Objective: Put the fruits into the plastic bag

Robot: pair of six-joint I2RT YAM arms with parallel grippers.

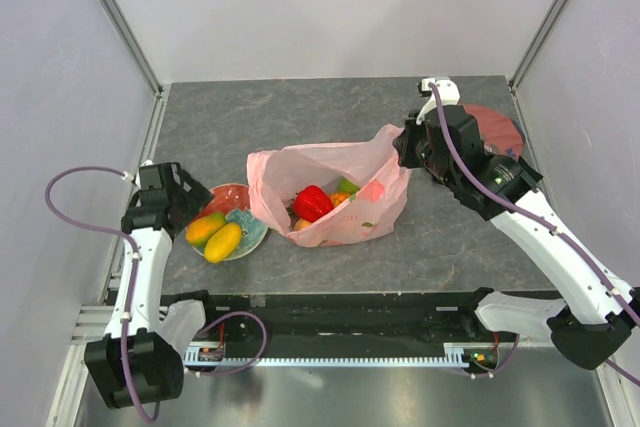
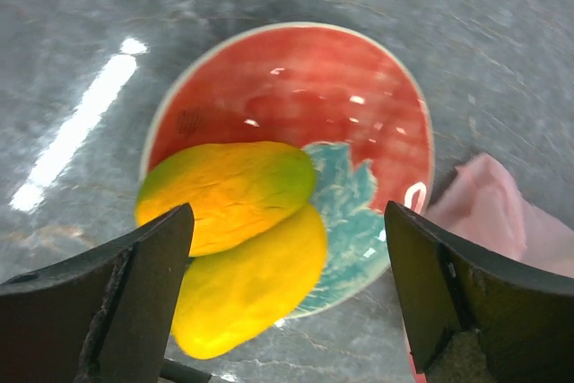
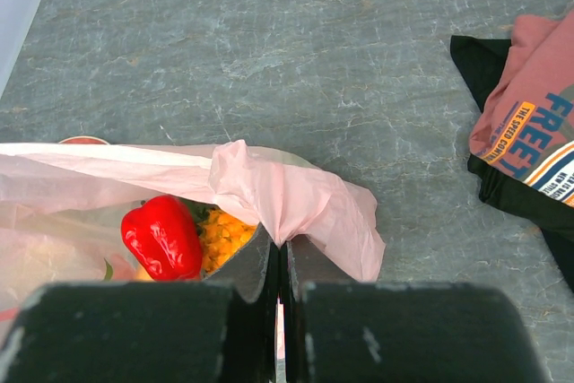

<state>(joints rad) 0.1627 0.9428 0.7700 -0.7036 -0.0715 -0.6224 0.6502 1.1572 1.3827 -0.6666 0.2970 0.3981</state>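
Left wrist view: my left gripper (image 2: 287, 221) is spread wide with nothing in it, hanging right over the two mangoes (image 2: 229, 195).
Right gripper (image 3: 280, 262): fingers pressed together on a fold of the plastic bag (image 3: 296, 199) rim, so the mouth is propped up and open.
Mangoes: lying side by side and touching on the plate (image 2: 296, 78), both outside the bag.
Plate: just beside the bag, on my left arm's side of the table (image 3: 269, 42).
Inside the bag: red pepper (image 3: 161, 235) up front, the orange pineapple (image 3: 224, 232) tucked right behind it, and a green fruit (image 1: 347, 185) peeking out in the top view. There's something pale lower down too, maybe a peach, but I can't tell through the plastic.
Done so far: I'd say most of the fruits are bagged.
Left to do: the two mangoes, as far as I can see.
Next move, my guess: drop the left fingers around the upper mango, close, then carry it to the open mouth.
Watch out: the mangoes are snug together, so a finger could shove the second one off the plate.
Off to the side: a folded T-shirt (image 3: 529, 123) near the right arm, not part of the job.
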